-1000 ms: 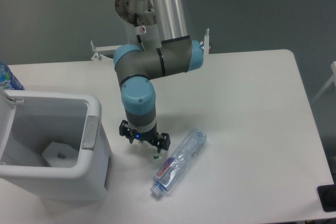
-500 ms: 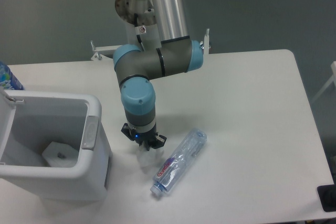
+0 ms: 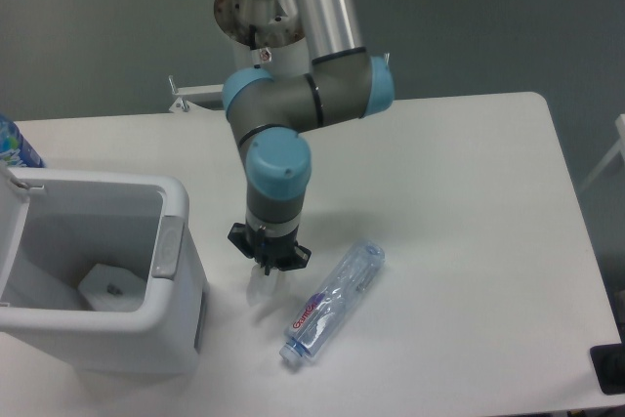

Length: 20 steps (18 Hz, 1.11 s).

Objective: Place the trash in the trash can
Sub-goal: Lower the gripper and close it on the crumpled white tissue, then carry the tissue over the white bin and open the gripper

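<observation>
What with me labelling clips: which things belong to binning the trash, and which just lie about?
Job: crushed clear bottle, trash can, white piece inside it, gripper.
Lying about: blue bottle at left edge, dark object at lower right.

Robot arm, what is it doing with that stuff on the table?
It is tidying trash into the trash can. Its pincer hangs over the table between the trash can and the crushed clear bottle. Something small and pale sits right at the fingertips, but the picture is too blurry to tell whether it is gripped. The bottle lies on its side, untouched. A white scrap lies at the bottom of the trash can.
</observation>
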Each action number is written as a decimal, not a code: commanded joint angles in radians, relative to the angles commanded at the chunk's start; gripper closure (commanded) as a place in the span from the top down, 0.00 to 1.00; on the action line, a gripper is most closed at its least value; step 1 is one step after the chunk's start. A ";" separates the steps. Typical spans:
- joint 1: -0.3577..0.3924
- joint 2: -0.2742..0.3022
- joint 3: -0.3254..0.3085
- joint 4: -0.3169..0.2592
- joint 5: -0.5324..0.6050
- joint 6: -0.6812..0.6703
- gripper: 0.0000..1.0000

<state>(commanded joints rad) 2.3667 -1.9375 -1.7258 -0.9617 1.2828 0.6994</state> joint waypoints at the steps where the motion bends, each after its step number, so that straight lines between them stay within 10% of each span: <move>1: 0.020 0.005 0.015 -0.011 -0.043 0.003 0.00; 14: 0.108 0.034 0.313 -0.015 -0.427 -0.191 0.00; 20: 0.043 0.094 0.335 -0.006 -0.527 -0.255 0.00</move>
<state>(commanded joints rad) 2.4101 -1.8439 -1.3913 -0.9679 0.7563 0.4449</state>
